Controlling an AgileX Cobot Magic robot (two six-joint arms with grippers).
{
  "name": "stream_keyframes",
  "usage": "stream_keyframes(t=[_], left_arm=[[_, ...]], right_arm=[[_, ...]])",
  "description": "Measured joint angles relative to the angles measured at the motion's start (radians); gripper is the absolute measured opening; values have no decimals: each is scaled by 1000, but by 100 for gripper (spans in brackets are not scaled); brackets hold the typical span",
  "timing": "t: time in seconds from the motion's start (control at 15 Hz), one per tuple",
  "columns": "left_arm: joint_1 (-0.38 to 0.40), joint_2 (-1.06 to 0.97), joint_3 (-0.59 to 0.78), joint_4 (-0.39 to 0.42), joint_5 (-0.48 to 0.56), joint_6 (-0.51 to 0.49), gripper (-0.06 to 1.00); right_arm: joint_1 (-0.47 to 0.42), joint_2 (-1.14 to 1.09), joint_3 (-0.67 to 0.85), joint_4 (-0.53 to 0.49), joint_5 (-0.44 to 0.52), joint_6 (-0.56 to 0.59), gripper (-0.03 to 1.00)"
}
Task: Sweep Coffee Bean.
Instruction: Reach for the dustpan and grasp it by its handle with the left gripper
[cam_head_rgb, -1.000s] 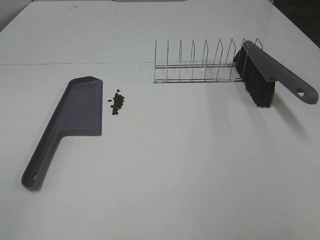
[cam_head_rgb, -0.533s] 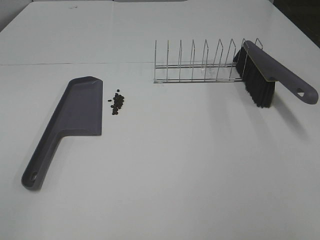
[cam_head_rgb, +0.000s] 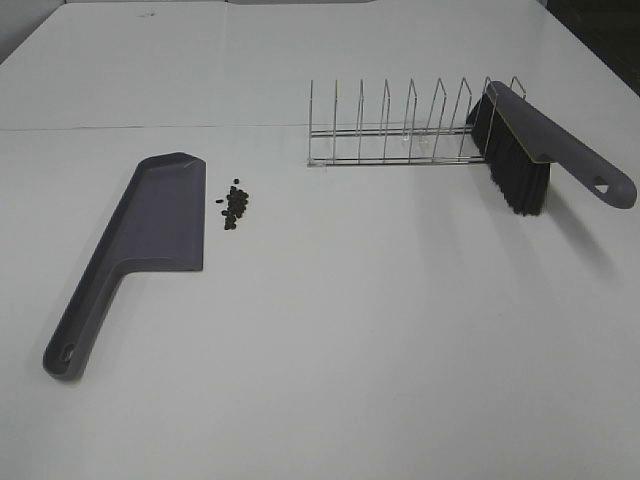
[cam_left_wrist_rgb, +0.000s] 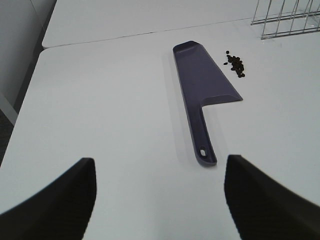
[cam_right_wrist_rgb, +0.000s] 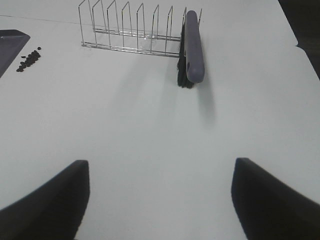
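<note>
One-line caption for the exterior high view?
Dustpan lying flat beside a small heap of coffee beans; brush leaning on the wire rack.

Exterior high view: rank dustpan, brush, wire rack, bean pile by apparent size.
1. dustpan, though nearest the camera
2. wire rack and brush: too alike to rank
3. coffee bean pile

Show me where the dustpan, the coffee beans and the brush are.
Flat grey-purple plastic dustpan (cam_head_rgb: 165, 215), exterior high view, middle of its blade.
Small scatter of dark coffee beans (cam_head_rgb: 236, 206), exterior high view, centre of the pile.
Grey-handled brush with black bristles (cam_head_rgb: 520, 175), exterior high view, on the bristles.
</note>
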Motion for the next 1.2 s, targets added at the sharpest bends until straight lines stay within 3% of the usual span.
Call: stream_keyframes(t=[0.73,1.0,1.2], left_arm=[[0,9,0,-1,0,0,67],[0,196,-5,-7,-7,0,67],[0,424,-34,-28,-87,0,67]], right_arm=[[0,0,0,0,0,0,66],[0,0,0,0,0,0,66],[0,0,0,0,0,0,66]])
